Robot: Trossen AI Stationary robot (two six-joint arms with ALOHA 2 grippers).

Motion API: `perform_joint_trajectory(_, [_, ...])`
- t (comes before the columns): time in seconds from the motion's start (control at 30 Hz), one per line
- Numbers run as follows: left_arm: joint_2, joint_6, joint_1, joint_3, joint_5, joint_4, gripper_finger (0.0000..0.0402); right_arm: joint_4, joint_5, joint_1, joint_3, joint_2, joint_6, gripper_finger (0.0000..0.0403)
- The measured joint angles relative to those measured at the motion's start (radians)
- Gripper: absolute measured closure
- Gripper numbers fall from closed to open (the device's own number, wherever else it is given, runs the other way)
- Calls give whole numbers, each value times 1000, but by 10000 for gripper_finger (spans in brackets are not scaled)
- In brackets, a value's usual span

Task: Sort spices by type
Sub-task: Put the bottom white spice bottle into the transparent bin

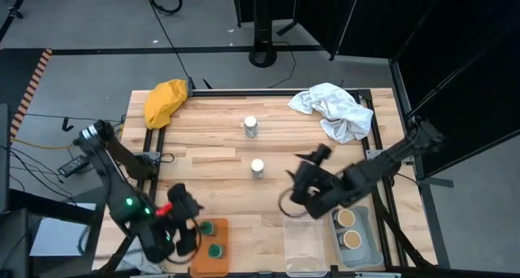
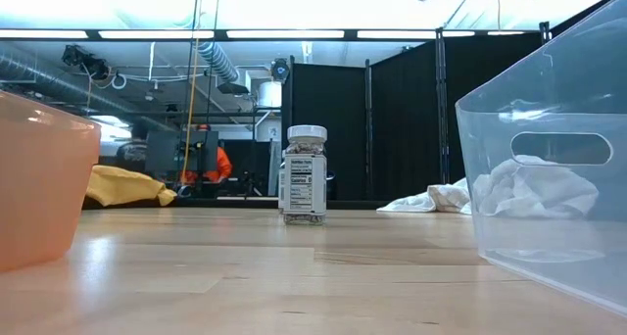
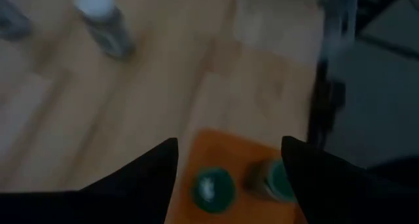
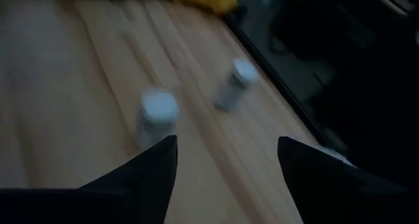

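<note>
Orange tray (image 1: 213, 255): sits at the table's front edge, left of the clear tray, and it's the closest thing in the low view (just an orange blur at the side there).
Green-lid jars: both standing in the orange tray, one (image 1: 208, 228) toward the back, the other (image 1: 215, 249) just in front of it. The left wrist view shows them too, one lid (image 3: 213, 189) and its neighbour (image 3: 272, 179).
Left gripper (image 1: 188, 231): hovering at the left edge of the orange tray, fingers spread wide apart, holding nothing.
Clear tray (image 1: 301, 247): front edge of the table, between the orange tray and the grey tray. No jars in it.
Grey tray (image 1: 357, 233): right of the clear tray, touching or nearly so (can't say which).
Tan-lid jars: both in the grey tray, one (image 1: 346, 218) behind the other (image 1: 352, 239).
Right gripper (image 1: 291, 198): above the table just behind the clear tray, pointing toward the table's middle. Fingers parted wide, nothing between them.
White-lid jars: still out on the bare wood, well behind the clear tray. One (image 1: 257, 168) is near the middle, not far from the right gripper; the other (image 1: 250, 127) is farther back.
Yellow cloth (image 1: 165, 101): bunched at the back left corner, far behind the orange tray.
White cloth (image 1: 335, 109): crumpled at the back right, far behind the grey tray.
</note>
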Motion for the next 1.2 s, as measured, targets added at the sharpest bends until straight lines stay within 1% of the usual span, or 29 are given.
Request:
perform_joint_trajectory(0.07, [-41, 1, 16, 0, -37, -21, 127, 195, -41, -55, 0, 0, -159, 130])
perform_joint_trajectory(0.13, [-77, 1, 34, 0, -70, -51, 127, 370, -110, -113, 0, 0, -297, 128])
perform_joint_trajectory(0.2, [-105, 2, 51, 0, -82, -66, 127, 505, -192, -164, 0, 0, -385, 127])
perform_joint_trajectory(0.27, [-125, 2, 63, 0, -88, -81, 127, 573, -247, -205, 0, 0, -431, 126])
perform_joint_trajectory(0.4, [-138, 3, 71, 1, -88, -121, 127, 585, -272, -247, 0, 0, -528, 124])
perform_joint_trajectory(0.53, [-129, 3, 71, 1, -88, -163, 127, 599, -292, -266, 0, 0, -580, 110])
perform_joint_trajectory(0.67, [-121, 3, 71, 1, -87, -183, 127, 605, -322, -275, 2, 19, -571, 82])
perform_joint_trajectory(0.77, [-123, 3, 71, 1, -105, -188, 127, 615, -348, -283, 2, 77, -529, 58])
perform_joint_trajectory(0.87, [-122, 4, 71, 1, -136, -188, 127, 639, -348, -294, 1, 147, -511, 43])
perform_joint_trajectory(1.0, [-122, 4, 71, 1, -139, -192, 127, 656, -355, -312, 1, 222, -508, 39])
perform_joint_trajectory(1.2, [-122, 4, 71, 1, -140, -192, 127, 649, -404, -353, 1, 281, -464, 44])
